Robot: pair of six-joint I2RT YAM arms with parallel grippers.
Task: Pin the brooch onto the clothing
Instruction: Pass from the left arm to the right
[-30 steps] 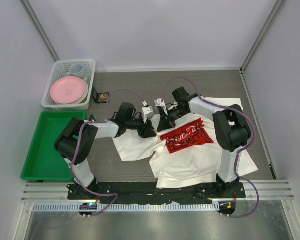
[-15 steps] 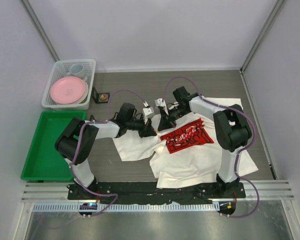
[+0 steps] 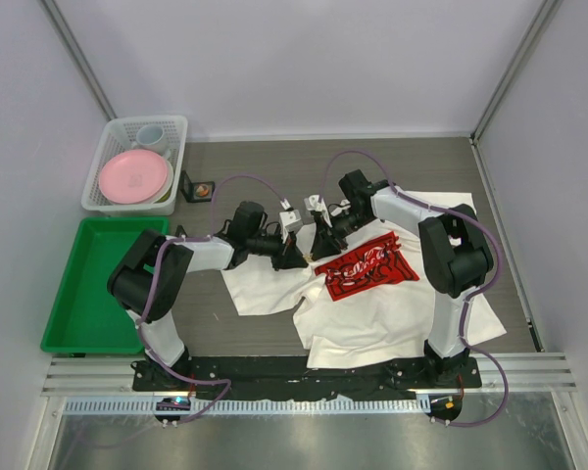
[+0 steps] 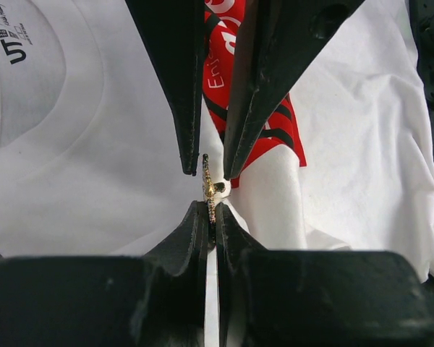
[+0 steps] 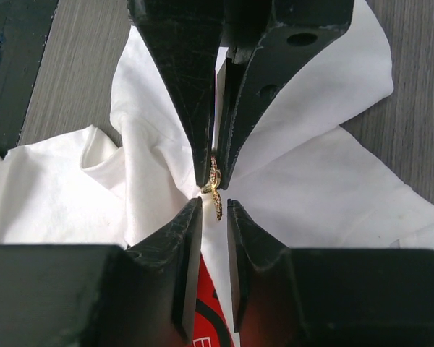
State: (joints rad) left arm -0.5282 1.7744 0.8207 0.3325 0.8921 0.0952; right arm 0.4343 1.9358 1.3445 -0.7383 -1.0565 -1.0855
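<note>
Grey table [image 3: 235,176]: clothing [image 3: 372,313] lies crumpled near centre, red print up. Just beyond, left gripper [image 4: 210,210] is clenched on brooch [image 4: 210,189], presenting it edge-on at raised fabric fold. Right gripper [image 5: 215,206] is opposite, fingers slightly parted astride brooch, probably to work pin. Basket [image 3: 147,118] far left.

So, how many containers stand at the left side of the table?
2: the white basket in the far left corner, and the green tray next to it on the near side. None looks hidden.

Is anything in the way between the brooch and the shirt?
Nothing visible. The left gripper holds the brooch right at a raised fold of the clothing, with the right gripper open around it.
</note>
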